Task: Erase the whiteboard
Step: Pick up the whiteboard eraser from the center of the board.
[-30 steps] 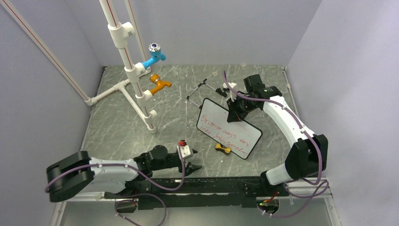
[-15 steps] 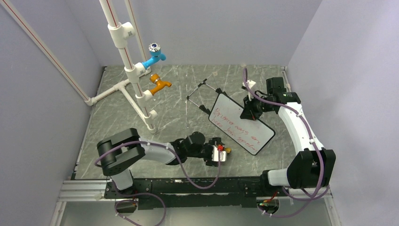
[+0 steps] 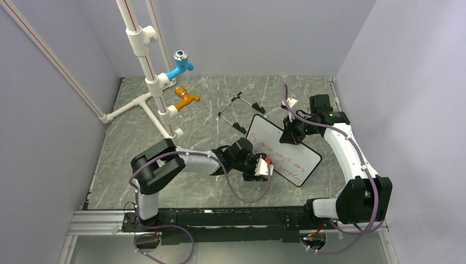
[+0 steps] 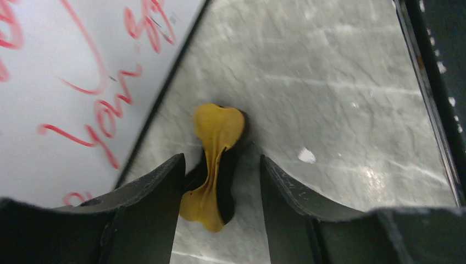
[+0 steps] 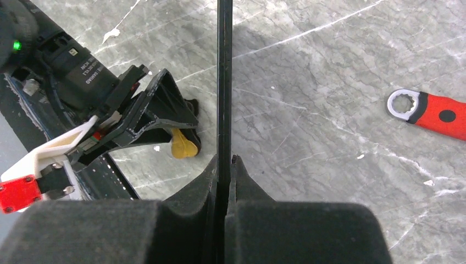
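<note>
Whiteboard [image 3: 294, 157]: right of table centre, set diagonally, red handwriting facing up.
- Far long edge: black frame [image 5: 224, 82] pinched between the closed jaws of the right gripper [image 5: 225, 165], which holds the board; the right wrist view sees the board edge-on.
- Near-left edge [image 4: 159, 104]: runs just beside the yellow-black eraser [image 4: 215, 165], which lies on the table [image 3: 137, 143].

Left gripper [image 4: 220, 181]: low over the eraser, jaws partly apart, one finger on each side. A gap shows on the side away from the board; not gripped.

Room: wire easel feet [image 3: 236, 113] lie just beyond the board's far-left corner. The pipe stand with taps [image 3: 159, 93] is well apart to the left, with bare marble between. A red-handled wrench [image 5: 426, 110] lies on the table apart from the board.
</note>
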Tool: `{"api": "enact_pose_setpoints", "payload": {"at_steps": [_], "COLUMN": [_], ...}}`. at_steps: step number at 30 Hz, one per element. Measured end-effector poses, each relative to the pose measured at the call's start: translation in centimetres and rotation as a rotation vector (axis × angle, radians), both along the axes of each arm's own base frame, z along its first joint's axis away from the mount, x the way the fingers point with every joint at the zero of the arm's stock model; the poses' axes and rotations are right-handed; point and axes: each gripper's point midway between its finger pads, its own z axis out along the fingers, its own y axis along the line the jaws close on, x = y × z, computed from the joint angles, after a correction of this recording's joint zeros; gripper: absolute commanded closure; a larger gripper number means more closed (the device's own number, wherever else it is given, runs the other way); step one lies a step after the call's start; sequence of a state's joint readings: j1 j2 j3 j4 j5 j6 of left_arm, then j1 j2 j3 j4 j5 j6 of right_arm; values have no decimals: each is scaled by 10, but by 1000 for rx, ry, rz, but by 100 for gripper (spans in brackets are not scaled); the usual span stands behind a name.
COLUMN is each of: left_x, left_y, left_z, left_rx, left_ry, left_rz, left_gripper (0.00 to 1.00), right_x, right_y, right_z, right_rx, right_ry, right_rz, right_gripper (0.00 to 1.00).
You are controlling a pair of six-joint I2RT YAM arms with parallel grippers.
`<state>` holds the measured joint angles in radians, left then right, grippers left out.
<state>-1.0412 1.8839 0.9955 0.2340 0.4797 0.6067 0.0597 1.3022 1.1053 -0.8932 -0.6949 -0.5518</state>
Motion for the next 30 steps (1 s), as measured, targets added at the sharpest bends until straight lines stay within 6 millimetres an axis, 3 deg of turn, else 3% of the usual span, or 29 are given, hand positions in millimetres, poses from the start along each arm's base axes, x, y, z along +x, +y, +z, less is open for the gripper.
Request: {"api": "enact_pose_setpoints", "payload": {"at_steps": [4,6,12,14,18,21,24,27,30], "left_x": [-6,-6,-3,-3,-6,-20,-27,-16,9], "left_y": [6,6,3,3,13,46,79,97,112], "left_z": [-10,-10,-13,-13,-10,-5,12,40,64], "left_rx": [46,58,74,75,25,-12,-105,-255,-426], "left_ry": [26,29,34,50,84,174,258,296,285], "left_rz": [-24,-29,-19,-4,86,231,425,614,808], "left_gripper": [48,55,93,100,100,100,100,100,100], "right_x": [0,0,0,0,0,0,-1,-6,-13], "right_y": [0,-1,-1,-1,0,1,8,23,40], "right_z": [1,1,0,0,0,0,-1,-2,-3], "right_rx": [-2,-2,-2,-2,-1,2,0,22,77], "right_ry": [-5,-5,-5,-5,-5,-3,-2,16,62], "right_rz": [-4,-5,-6,-6,-7,-7,-3,24,61], "right_gripper": [100,100,100,100,100,100,100,100,100]}}
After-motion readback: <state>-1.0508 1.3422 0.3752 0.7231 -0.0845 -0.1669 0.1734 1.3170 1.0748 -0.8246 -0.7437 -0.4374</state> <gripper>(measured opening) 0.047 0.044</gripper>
